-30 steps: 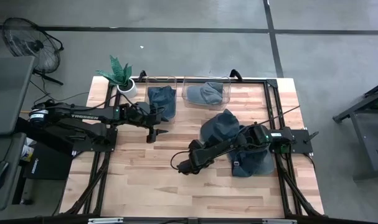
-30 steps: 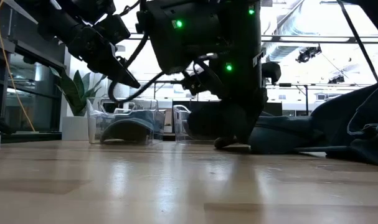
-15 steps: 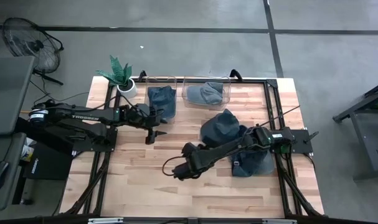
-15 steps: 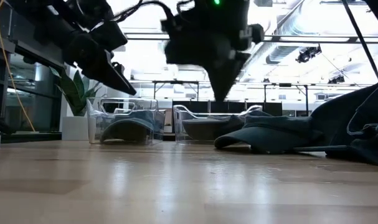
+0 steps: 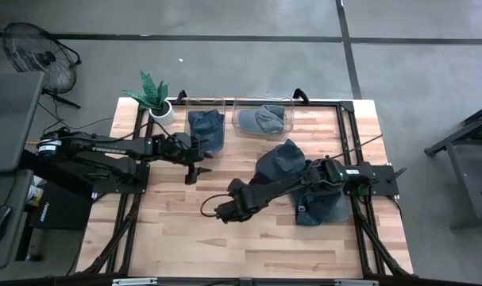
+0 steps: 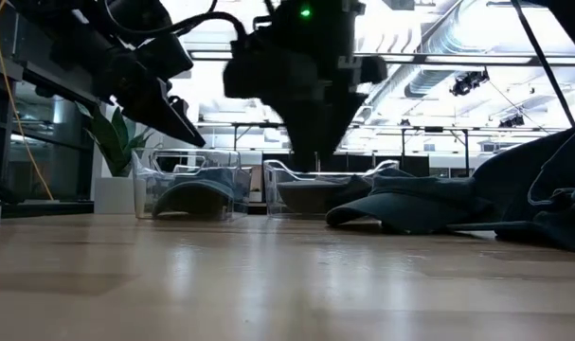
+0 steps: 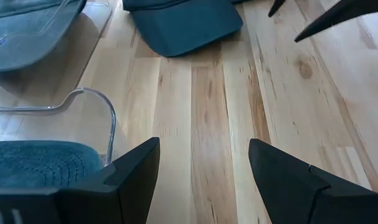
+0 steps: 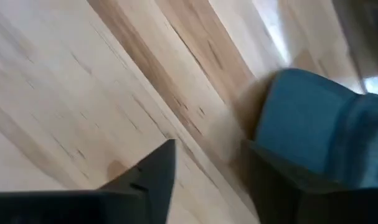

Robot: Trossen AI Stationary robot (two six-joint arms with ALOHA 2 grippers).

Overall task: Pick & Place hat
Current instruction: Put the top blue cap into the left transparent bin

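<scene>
— Where are the hats?

— Two loose ones lie on the right half of the wooden table [image 5: 177,238]: a blue hat [image 5: 279,163] toward the middle, and a second hat [image 5: 321,208] just beside it near the right arm's base. Two more sit in bins along the far edge. The left clear bin [image 5: 206,119] holds a dark blue one, the right clear bin [image 5: 263,117] a grey-blue one.

— And the right gripper?

— The right gripper [image 5: 222,213] hangs over bare wood near the table's middle, apart from the blue hat and holding nothing. In its wrist view the fingers [image 8: 148,174] stand spread, with blue cloth showing past them.

— The left one?

— The left gripper [image 5: 194,168] is lifted off the table just in front of the left clear bin. Its fingers [image 7: 136,171] are parted with only table planks between them.

— Anything else around?

— A potted plant [image 5: 155,97] at the far left corner, and a floor fan [image 5: 36,52] beyond the table.
</scene>
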